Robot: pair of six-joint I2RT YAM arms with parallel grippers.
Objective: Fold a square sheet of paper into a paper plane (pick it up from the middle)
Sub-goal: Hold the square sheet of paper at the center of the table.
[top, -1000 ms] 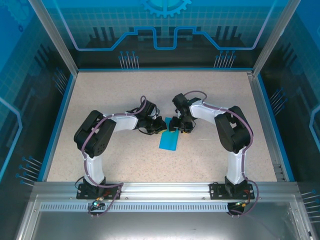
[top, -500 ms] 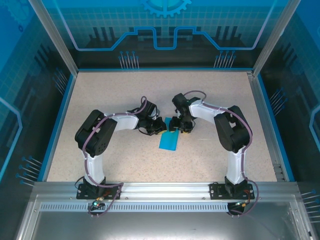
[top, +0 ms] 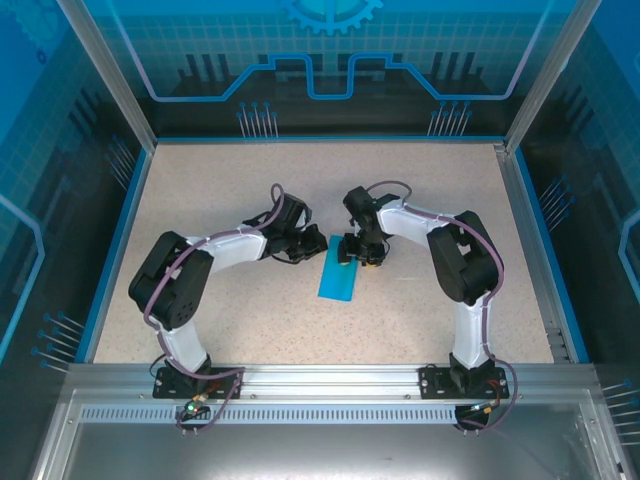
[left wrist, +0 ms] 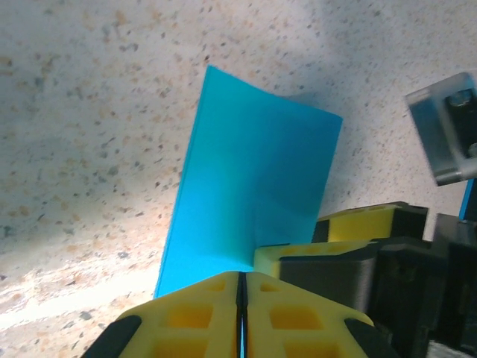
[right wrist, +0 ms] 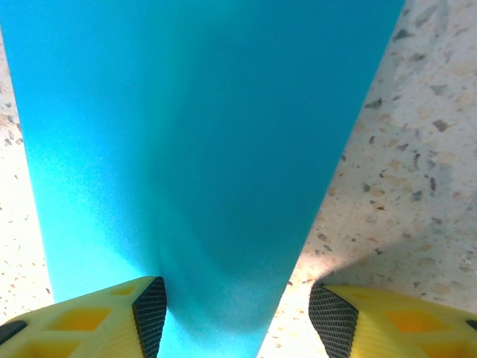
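**A:** The overhead view is bright and even, sharp corner to corner. The arms [top: 240, 245] throw only soft, short shadows on the desk [top: 220, 190] around the folded paper [top: 338, 280].

**B:** And the left wrist camera?

**A:** There's a warm glare patch on the desk left of the paper, and dimmer shade beyond its far edge. The left gripper [left wrist: 242, 277] below it looks slightly soft.

**B:** Right wrist?

**A:** The paper sits so close it's hazy. Just right of it a dark shadow meets a bright spot. The desk speckles are crisper there.
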